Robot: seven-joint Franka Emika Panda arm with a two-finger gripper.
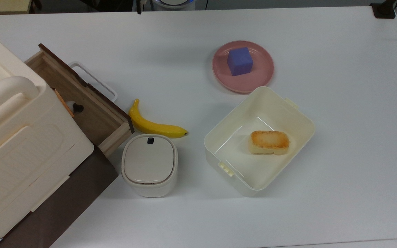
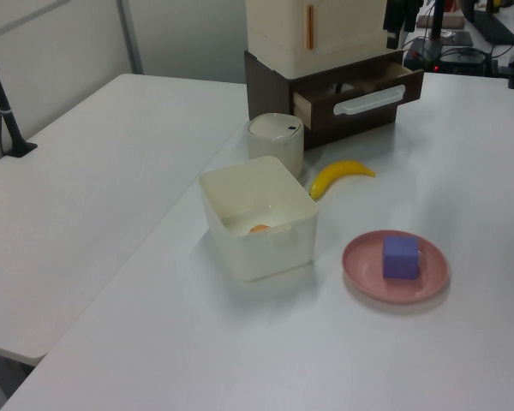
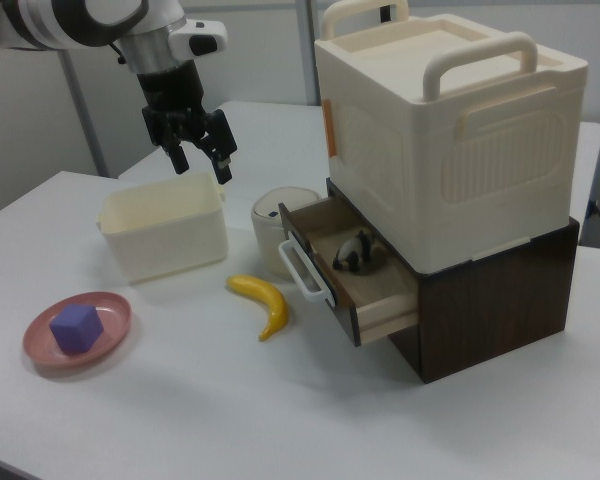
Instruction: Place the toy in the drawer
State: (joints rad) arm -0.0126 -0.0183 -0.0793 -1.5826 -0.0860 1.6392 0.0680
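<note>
The toy (image 1: 76,107), a tiny black-and-white figure, lies inside the open drawer (image 1: 97,119), near its back under the cream case. In the right view the toy (image 3: 355,252) rests on the light-wood floor of the drawer (image 3: 380,295), behind the white loop handle (image 3: 305,268). The left view shows the drawer (image 2: 360,101) pulled out of the dark brown cabinet. My gripper (image 3: 200,165) hangs open and empty in the air away from the cream open box (image 3: 165,228), well to the right view's left of the drawer.
A yellow banana (image 1: 153,124) lies just in front of the drawer. A small white lidded bin (image 1: 149,164) stands beside the cabinet. A purple cube (image 1: 240,61) sits on a pink plate (image 1: 264,72). The cream box (image 1: 219,137) holds a browned bread-like block (image 1: 269,142). A large cream case (image 3: 450,120) tops the cabinet.
</note>
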